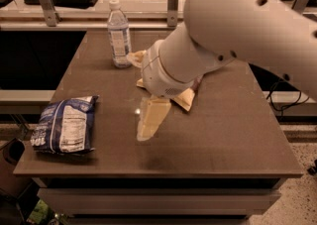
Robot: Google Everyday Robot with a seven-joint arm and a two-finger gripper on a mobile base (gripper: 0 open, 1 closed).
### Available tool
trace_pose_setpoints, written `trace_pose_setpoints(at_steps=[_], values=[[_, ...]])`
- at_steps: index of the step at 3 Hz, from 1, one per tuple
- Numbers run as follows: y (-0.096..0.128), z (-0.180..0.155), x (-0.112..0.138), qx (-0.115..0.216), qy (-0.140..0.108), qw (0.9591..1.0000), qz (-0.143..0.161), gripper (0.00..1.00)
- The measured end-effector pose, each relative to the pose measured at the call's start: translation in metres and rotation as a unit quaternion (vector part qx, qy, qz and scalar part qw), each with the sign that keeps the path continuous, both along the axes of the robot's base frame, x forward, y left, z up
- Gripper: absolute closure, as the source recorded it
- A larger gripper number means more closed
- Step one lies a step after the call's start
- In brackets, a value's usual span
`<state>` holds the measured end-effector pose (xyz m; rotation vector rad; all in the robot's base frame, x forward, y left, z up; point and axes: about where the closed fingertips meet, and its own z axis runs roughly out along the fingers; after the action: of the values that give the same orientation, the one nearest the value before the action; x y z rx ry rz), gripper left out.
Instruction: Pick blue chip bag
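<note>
While the gripper [150, 120] hangs over the middle of the desk [223, 135], the step in hand looks like the approach: nothing is grasped yet. It is spread open. The blue chip bag [64, 126] lies flat near the desk's front-left corner, label panel up, well apart from the gripper. The next move calls for travel toward that corner and a descent onto the bag. A water bottle [119, 33] stands at the back, and a brown-and-yellow chip bag [184, 99] lies mostly hidden under the arm [237, 26]; neither seems to block the path.
</note>
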<state>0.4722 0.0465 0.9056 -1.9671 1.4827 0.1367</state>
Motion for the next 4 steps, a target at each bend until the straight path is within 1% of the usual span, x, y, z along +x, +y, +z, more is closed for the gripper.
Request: trace_pose_setpoints(at_steps=[2, 3, 4], values=[[0.001, 0.003, 0.002, 0.000, -0.009, 0.9999, 0.005, 0.00], [0.023, 0.001, 0.014, -0.005, -0.021, 0.9988, 0.045, 0.00], [0.057, -0.008, 0.029, -0.008, -0.034, 0.9942, 0.101, 0.00]])
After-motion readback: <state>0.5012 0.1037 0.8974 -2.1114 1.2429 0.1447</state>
